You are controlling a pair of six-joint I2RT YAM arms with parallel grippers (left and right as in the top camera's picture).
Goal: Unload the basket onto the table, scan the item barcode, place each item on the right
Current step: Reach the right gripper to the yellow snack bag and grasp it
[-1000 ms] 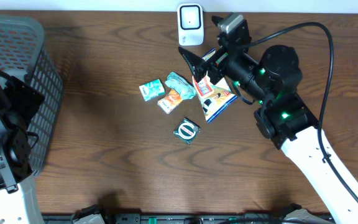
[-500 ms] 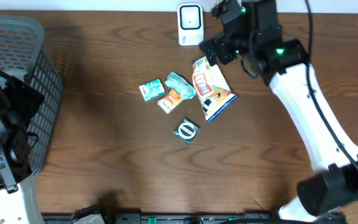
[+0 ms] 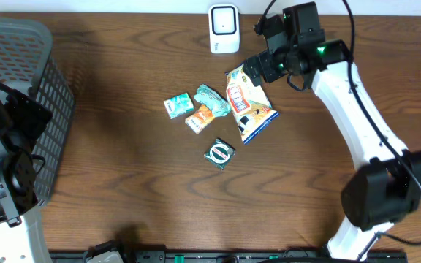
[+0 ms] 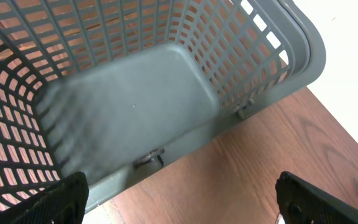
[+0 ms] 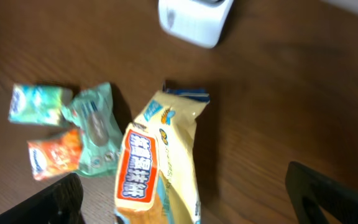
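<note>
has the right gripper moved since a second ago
Yes. In the overhead view the right gripper has swung rightward in the picture, from just below the white scanner to the snack bag's upper right corner.

**Grey mesh basket on a dark wooden table**

A grey plastic basket (image 3: 50,88) stood at the left end of a dark brown wood-grain table (image 3: 123,183). Its walls were an open lattice and its floor solid. Seen from close above, the basket (image 4: 135,118) held nothing, and the table (image 4: 278,143) ran past its near corner.
</note>
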